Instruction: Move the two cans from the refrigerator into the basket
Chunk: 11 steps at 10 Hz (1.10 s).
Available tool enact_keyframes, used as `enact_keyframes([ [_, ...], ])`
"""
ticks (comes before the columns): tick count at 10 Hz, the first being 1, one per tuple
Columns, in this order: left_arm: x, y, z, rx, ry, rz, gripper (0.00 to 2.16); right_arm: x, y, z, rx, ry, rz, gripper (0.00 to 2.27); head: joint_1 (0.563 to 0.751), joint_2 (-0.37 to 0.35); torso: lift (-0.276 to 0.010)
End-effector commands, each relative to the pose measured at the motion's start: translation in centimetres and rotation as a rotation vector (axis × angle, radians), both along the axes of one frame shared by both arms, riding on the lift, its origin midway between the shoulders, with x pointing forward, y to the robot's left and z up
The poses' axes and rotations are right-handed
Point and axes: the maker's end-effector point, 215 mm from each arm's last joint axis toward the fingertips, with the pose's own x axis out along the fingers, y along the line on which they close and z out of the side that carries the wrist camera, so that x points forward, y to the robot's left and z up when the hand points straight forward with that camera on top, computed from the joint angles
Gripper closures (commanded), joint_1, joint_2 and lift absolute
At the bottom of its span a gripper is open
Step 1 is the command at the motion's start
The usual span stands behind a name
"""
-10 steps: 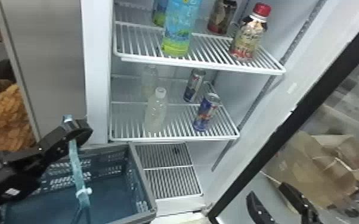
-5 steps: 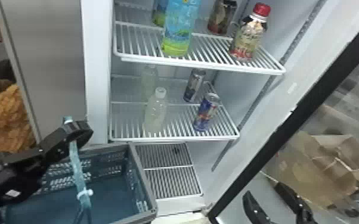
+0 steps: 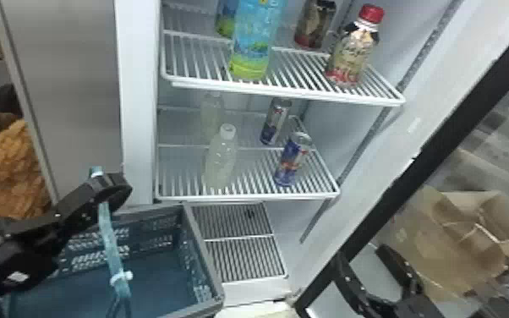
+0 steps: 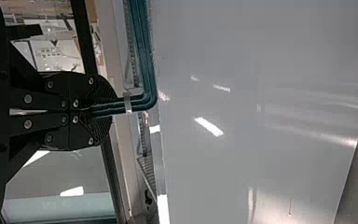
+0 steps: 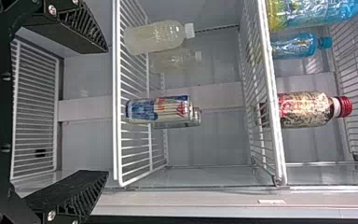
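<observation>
- While the near can [image 3: 292, 160] stands upright on the lower wire shelf [image 3: 245, 196], toward its right side, the far can [image 3: 275, 122] stands upright just behind it, slightly to the left.
- To the left of the cans, on that same shelf, are two pale bottles with white caps, a near one [image 3: 220, 160] and a far one [image 3: 212, 112].
- On the upper wire shelf [image 3: 291, 92], a large blue-green bottle [image 3: 253, 46] stands at left and a red-capped bottle [image 3: 351, 55] at right, with a smaller blue-green bottle [image 3: 225, 19] and a dark container [image 3: 315, 25] farther back.
- Below the lower shelf, slatted panels [image 3: 247, 258] cover the floor of the refrigerator [image 3: 137, 84].
- At the near left is the basket [image 3: 203, 249], beside the slatted panels.
- Over the basket, the left gripper [image 3: 116, 190] has its fingers closed on a teal strap [image 3: 112, 253]; the left wrist view shows them pinching its bound strands.
- At the near right, the right gripper [image 3: 361, 253] holds its fingers well apart, with nothing between them.
- Farther right, the black-framed glass door [image 3: 414, 163] stands open, brown cardboard [image 3: 473, 211] visible through it.
</observation>
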Motion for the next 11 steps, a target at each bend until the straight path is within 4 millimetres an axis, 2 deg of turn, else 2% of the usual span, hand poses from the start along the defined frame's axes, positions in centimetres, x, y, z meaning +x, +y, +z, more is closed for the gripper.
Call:
enact_keyframes([
  [1,-0.1,-0.1,0.0,-0.002,0.001,-0.001,1.2,1.6,1.2,-0.3,0.034,-0.018,0.008,0.11,0.695,-0.35,-0.218],
  [3,-0.1,0.0,-0.2,0.0,0.004,-0.001,1.2,3.6,2.7,-0.4,0.07,-0.036,0.002,0.11,0.695,-0.35,-0.218],
  [5,-0.2,-0.1,-0.2,0.0,0.005,-0.004,1.2,5.7,3.4,-0.5,0.085,-0.054,0.001,0.11,0.695,-0.35,-0.218],
  [9,-0.2,-0.1,-0.1,0.0,0.003,-0.006,1.2,9.8,2.6,0.0,0.059,-0.092,-0.024,0.11,0.695,-0.328,-0.218],
  [11,-0.3,-0.2,-0.2,0.0,0.005,-0.008,1.2,12.1,2.3,-0.3,0.052,-0.099,-0.028,0.11,0.695,-0.325,-0.218],
])
